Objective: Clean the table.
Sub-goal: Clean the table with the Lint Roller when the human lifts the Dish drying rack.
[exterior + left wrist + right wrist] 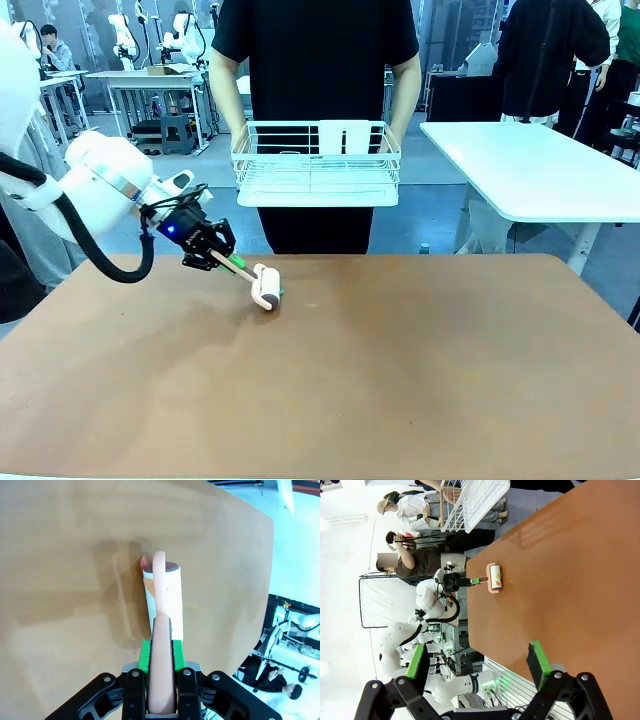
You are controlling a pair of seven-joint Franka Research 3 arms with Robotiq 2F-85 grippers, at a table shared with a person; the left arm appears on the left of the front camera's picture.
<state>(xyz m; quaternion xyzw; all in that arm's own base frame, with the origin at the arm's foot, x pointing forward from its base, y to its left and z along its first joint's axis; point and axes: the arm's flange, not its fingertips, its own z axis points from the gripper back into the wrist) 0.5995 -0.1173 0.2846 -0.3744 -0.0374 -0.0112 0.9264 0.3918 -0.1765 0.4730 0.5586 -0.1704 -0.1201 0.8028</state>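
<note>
The left gripper [161, 655] is clamped on the pink handle of a lint roller [265, 287], with the green pads pressed on both sides, which likely keeps it from twisting. The handle is slanted down and the white roll is laid flat on the table [420, 380], in its left half nearer the far edge, presumably so that the top can be rolled clean. The right gripper [477, 662] is held spread, with nothing between its fingers, well apart from the roller. Beyond the far edge a white wire basket [317, 170] is held by a person; nothing is made out inside it.
</note>
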